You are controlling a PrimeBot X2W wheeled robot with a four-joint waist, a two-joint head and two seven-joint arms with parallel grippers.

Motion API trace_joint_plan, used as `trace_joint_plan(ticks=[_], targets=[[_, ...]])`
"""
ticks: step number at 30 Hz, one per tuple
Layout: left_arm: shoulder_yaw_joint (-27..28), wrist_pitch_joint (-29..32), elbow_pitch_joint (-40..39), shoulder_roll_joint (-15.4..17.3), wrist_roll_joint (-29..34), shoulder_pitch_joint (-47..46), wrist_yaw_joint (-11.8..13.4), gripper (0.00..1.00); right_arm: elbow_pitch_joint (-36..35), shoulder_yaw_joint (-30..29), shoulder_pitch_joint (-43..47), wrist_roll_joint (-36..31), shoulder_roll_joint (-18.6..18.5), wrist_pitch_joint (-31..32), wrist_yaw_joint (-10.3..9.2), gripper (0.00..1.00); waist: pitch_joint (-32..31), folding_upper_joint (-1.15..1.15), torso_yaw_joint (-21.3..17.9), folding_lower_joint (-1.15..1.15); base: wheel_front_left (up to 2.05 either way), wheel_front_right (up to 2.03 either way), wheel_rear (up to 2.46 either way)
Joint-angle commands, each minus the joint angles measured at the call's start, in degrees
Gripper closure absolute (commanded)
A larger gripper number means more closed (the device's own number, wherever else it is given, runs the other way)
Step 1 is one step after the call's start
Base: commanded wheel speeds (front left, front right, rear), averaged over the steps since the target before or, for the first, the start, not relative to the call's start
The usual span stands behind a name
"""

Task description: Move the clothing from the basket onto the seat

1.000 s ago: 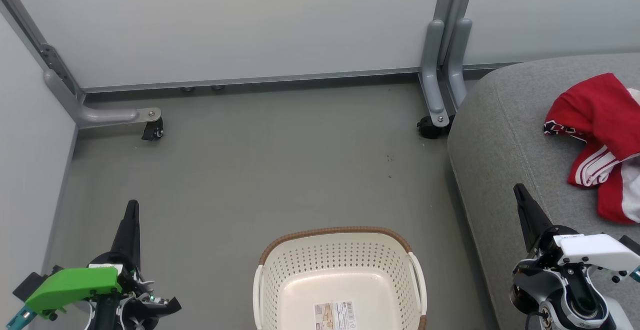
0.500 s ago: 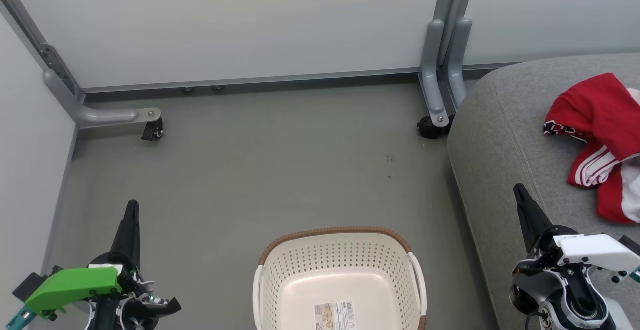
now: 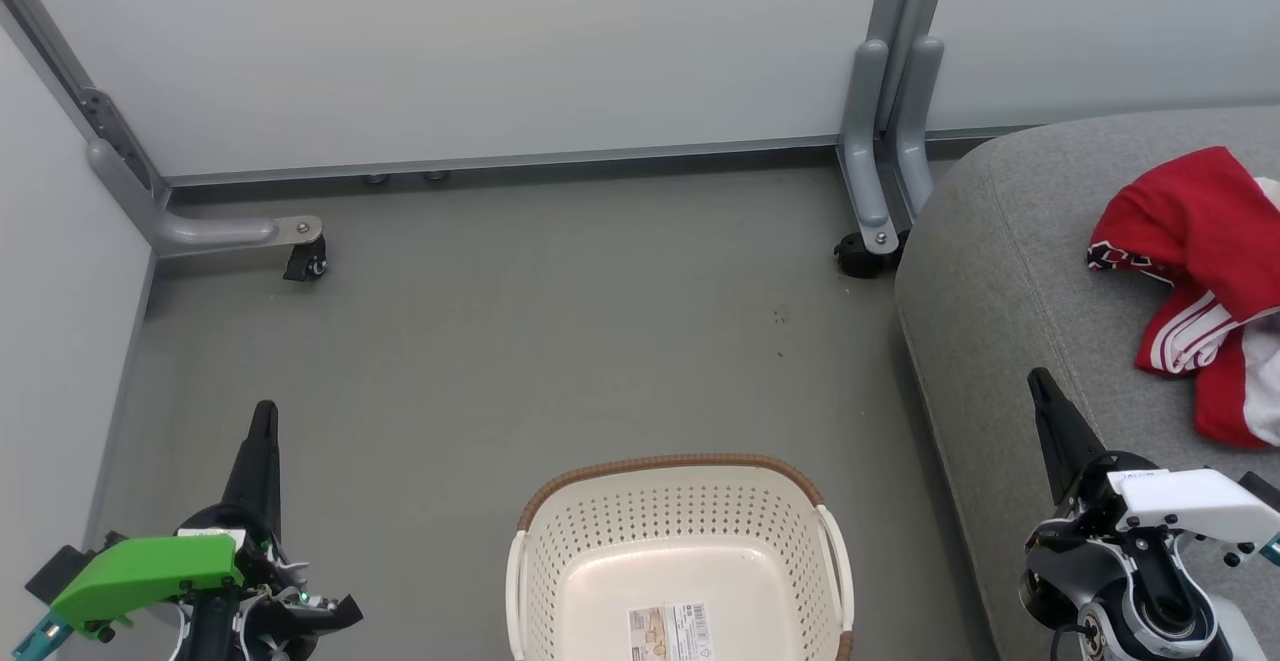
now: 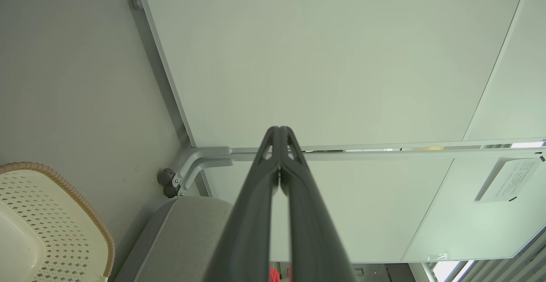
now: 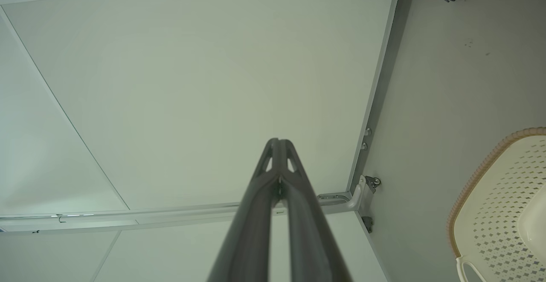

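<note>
Noting clothing point(image 3: 1200, 271) at 3 o'clock, heaped on seat point(image 3: 1000, 291); basket point(image 3: 670, 463) at 6 o'clock, nothing seen inside. Left gripper point(image 3: 264, 411) at 8, right gripper point(image 3: 1038, 379) at 4: both closed tight, nothing held. Risk: right gripper swing snagging fabric, dragging it off seat.

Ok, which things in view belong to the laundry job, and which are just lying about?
Job: red clothing, lying on the grey seat; basket, with a paper label on its bottom; left gripper and right gripper, jaws shut.
Just there: partition panels, their castor feet, the floor.
</note>
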Motion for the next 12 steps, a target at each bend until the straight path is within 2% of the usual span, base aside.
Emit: trace_joint_plan(ticks=[1,12], targets=[[0.11,0.22,-0.12,-0.01,-0.19,-0.61,-0.29,1.00,0.13,-0.18,-0.47,-0.38,0.10,0.34,0.03,1.00,0.00,0.00,0.00,0.00,0.00,0.00,0.00],[0.11,0.22,-0.13,-0.01,-0.19,-0.61,-0.29,1.00,0.14,-0.32,-0.48,-0.42,0.16,0.41,0.04,1.00,0.00,0.00,0.00,0.00,0.00,0.00,0.00]])
